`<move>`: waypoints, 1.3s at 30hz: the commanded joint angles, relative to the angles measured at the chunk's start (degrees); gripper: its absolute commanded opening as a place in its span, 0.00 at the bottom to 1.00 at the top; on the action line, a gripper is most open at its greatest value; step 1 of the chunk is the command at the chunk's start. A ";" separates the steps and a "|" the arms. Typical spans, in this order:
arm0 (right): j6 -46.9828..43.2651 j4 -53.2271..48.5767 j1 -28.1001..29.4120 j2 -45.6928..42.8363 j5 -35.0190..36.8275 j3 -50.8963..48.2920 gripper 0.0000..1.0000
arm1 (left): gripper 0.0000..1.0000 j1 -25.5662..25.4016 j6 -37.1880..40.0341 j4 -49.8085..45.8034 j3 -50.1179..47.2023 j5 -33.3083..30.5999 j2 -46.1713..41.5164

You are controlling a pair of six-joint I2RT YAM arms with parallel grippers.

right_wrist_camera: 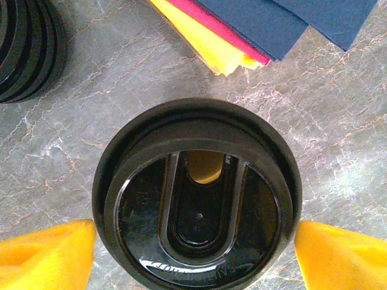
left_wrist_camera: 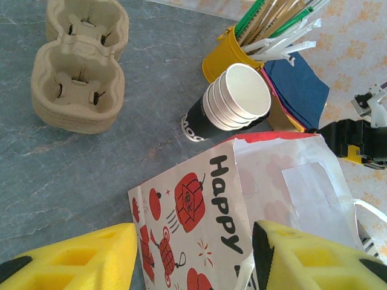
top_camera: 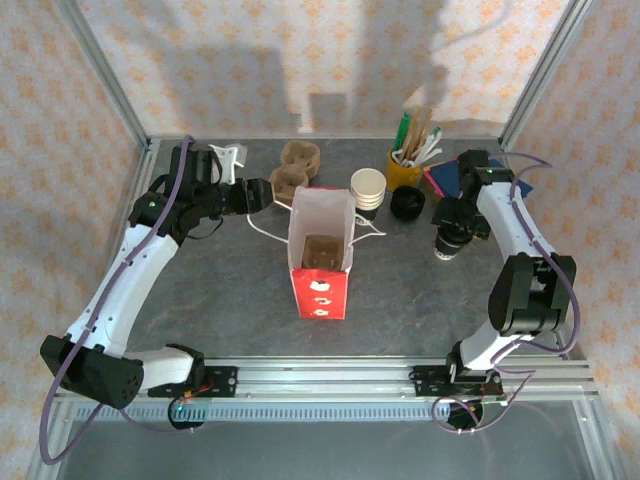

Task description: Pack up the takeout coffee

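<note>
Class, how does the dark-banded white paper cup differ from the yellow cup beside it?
The white paper cup with a dark lower band is empty; the yellow cup is crammed with stirrers and cutlery. The white cup stands nearer the red-and-white paper bag; the yellow cup farther back. Both stand upright on the grey table.

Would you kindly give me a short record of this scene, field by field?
bag: open, upright, mid-table, something brown inside
paper cups: stacked, on the table beside the bag, not packed
left gripper: jaws apart above the bag's rim
right gripper: jaws astride a black lid, grip unclear
cup carrier: empty, on the table
</note>
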 commanded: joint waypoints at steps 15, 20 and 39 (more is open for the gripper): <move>-0.78 0.93 -1.38 2.00 -1.06 0.37 0.79 | 0.55 -0.31 0.59 1.19 -0.68 0.68 0.11; -0.87 0.98 -1.47 2.52 -0.96 0.84 0.80 | 0.55 -0.34 0.48 1.26 -0.86 0.71 0.36; -1.10 1.07 -2.12 3.16 -1.37 1.56 0.79 | 0.54 -0.39 0.22 1.25 -0.94 0.89 1.07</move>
